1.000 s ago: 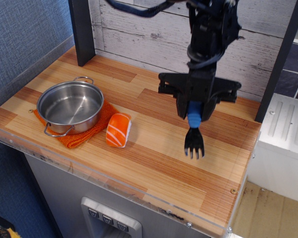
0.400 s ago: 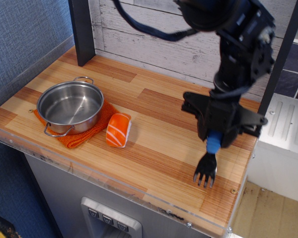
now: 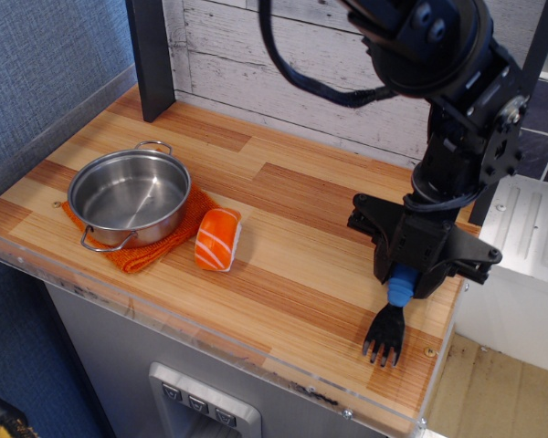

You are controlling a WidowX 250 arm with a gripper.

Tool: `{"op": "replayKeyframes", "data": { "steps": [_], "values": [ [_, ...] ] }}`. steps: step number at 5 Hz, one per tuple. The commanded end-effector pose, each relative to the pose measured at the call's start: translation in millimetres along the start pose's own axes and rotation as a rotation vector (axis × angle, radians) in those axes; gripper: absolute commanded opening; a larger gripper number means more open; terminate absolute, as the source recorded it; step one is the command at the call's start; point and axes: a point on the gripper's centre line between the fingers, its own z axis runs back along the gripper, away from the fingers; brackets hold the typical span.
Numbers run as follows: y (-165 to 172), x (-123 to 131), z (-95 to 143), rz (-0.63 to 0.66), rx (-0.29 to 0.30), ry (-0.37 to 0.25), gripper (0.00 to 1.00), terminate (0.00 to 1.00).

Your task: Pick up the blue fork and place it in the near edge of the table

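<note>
The blue fork (image 3: 392, 318) hangs tines-down from my gripper (image 3: 407, 278), which is shut on its blue handle; only the handle's lower end shows below the black fingers. The dark tines (image 3: 383, 339) sit at or just above the wooden table (image 3: 283, 265), close to its near right corner and the clear acrylic rim (image 3: 283, 376). I cannot tell whether the tines touch the surface. The black arm comes down from the upper right.
A steel pot (image 3: 131, 195) stands on an orange cloth (image 3: 155, 245) at the left. An orange-and-white salmon sushi toy (image 3: 217, 239) lies beside it. A dark post (image 3: 150, 57) stands at the back left and a white plank wall runs behind.
My gripper has carried the fork from the table's middle right toward the near right corner and lowered it close to the surface. The pot, cloth and sushi have not moved.
</note>
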Motion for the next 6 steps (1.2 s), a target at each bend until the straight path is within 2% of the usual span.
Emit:
{"op": "replayKeyframes", "data": {
  "steps": [1,4,6],
  "values": [
    [-0.2,-8.9,10.3,0.012,0.034,-0.003,1.00,0.00],
    [-9.8,-13.0,29.5,0.057,0.059,0.036,1.00,0.00],
    [-24.0,-22.8,75.2,0.051,0.184,0.134,1.00,0.00]
  ]
}}
